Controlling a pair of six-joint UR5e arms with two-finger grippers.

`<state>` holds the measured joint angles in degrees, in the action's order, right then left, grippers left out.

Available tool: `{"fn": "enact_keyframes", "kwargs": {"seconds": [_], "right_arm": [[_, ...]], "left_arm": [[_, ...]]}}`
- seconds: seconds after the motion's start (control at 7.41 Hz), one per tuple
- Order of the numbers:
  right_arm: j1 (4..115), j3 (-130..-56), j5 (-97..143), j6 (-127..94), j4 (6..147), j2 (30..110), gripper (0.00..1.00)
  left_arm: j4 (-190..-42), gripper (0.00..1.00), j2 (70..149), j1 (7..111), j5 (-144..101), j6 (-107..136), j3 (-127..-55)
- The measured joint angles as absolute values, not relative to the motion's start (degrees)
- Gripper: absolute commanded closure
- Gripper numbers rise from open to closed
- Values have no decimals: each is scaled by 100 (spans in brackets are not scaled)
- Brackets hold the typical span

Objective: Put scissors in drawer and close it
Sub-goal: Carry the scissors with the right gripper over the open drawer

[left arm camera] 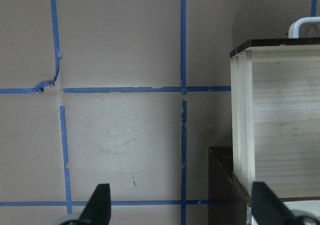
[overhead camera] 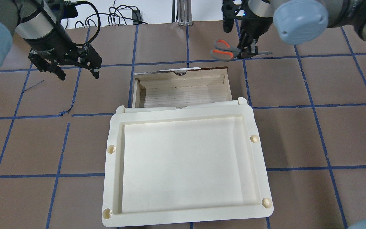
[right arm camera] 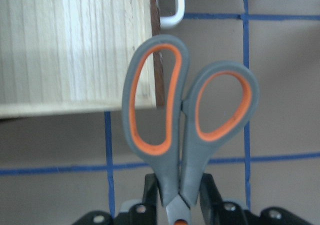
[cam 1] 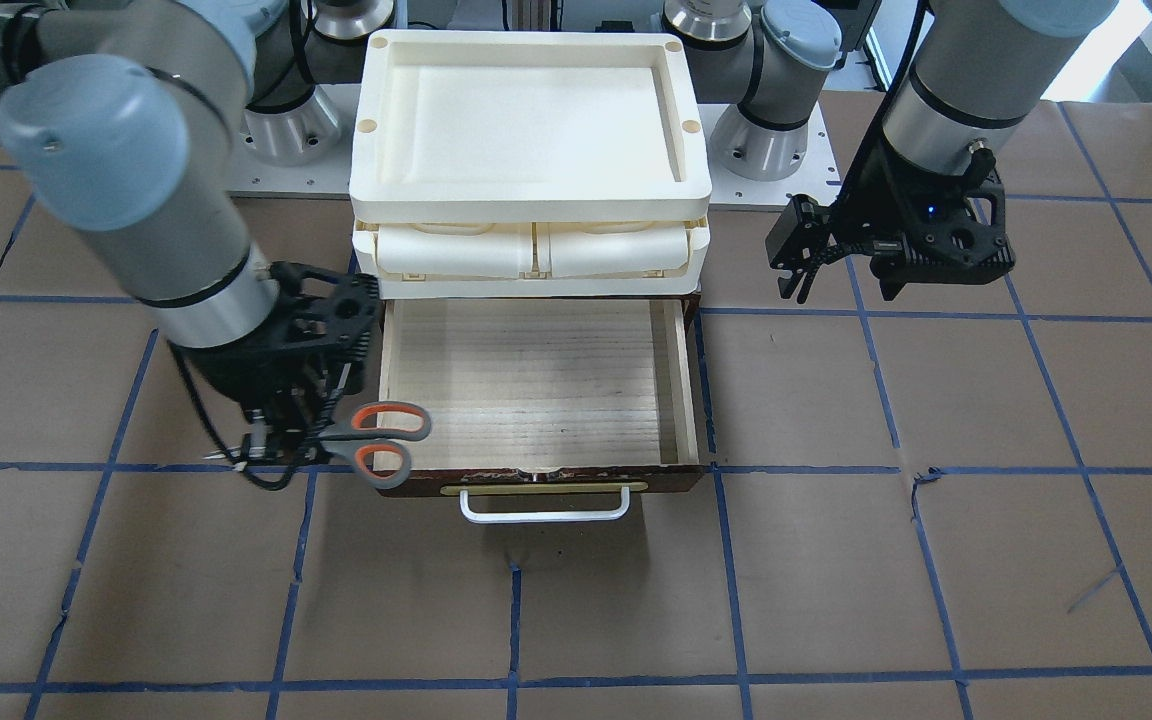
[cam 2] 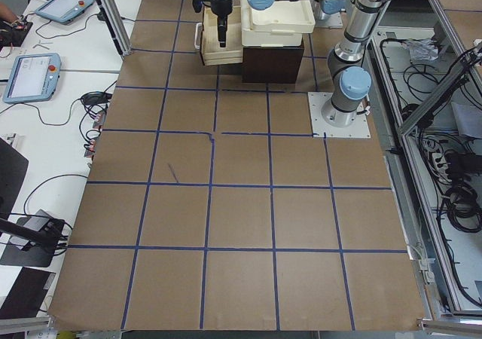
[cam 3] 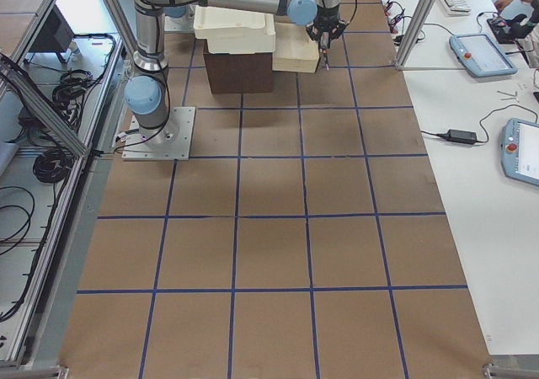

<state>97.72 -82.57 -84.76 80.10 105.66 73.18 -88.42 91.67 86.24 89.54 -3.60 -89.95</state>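
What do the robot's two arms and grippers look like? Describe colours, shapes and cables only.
Both arms, the left arm and right arm, are silver-grey tubes with pale blue round joint caps and black rings. The left gripper and right gripper are black, with two slim fingers. Black cables run along both wrists.

Items counted: one pair of scissors (cam 1: 391,440); one wooden drawer (cam 1: 536,385); one cream tray unit (cam 1: 531,120); two grippers, namely left gripper (overhead camera: 78,74) and right gripper (overhead camera: 248,51).
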Motion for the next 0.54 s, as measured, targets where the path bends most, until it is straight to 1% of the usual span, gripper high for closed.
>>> {"fn": "enact_keyframes", "kwargs": {"seconds": [0.27, 0.54], "right_arm": [[10492, -8235, -8471, 7153, 10564, 7235, 92], [11060, -8213, -8727, 6905, 10585, 6984, 92]], "left_arm": [[-8842, 0, 9167, 8626, 8948, -360, -8999], [-8842, 0, 9167, 8630, 8942, -360, -8999]]}}
